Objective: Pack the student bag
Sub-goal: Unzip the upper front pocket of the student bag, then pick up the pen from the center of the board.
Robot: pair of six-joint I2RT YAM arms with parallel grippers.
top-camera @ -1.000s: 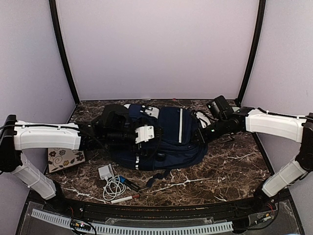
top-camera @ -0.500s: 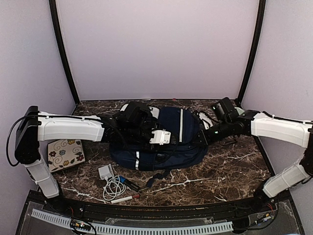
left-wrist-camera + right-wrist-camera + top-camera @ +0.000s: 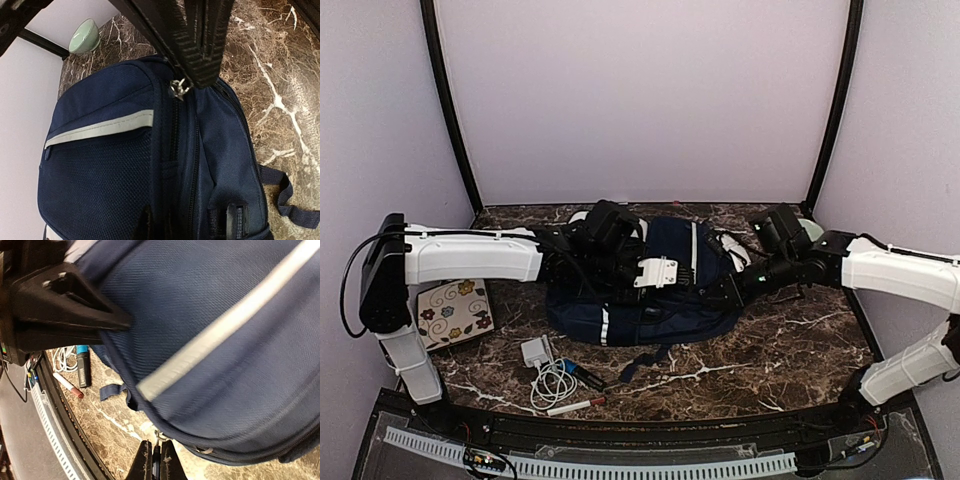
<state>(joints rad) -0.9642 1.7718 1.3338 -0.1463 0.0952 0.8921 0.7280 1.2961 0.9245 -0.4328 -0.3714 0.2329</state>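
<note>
Clamps the edge of the student bag (image 3: pixel 100 175) with the left gripper (image 3: pixel 200 72). Pinches a zipper pull (image 3: pixel 158 435) tight in the right gripper (image 3: pixel 153 450).

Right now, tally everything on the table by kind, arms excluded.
Navy student bag: 1
Floral-patterned pad: 1
White charger with cable: 1
Pens: 2 (dark marker, white pen)
Green bowl: 1
Total: 6
</note>
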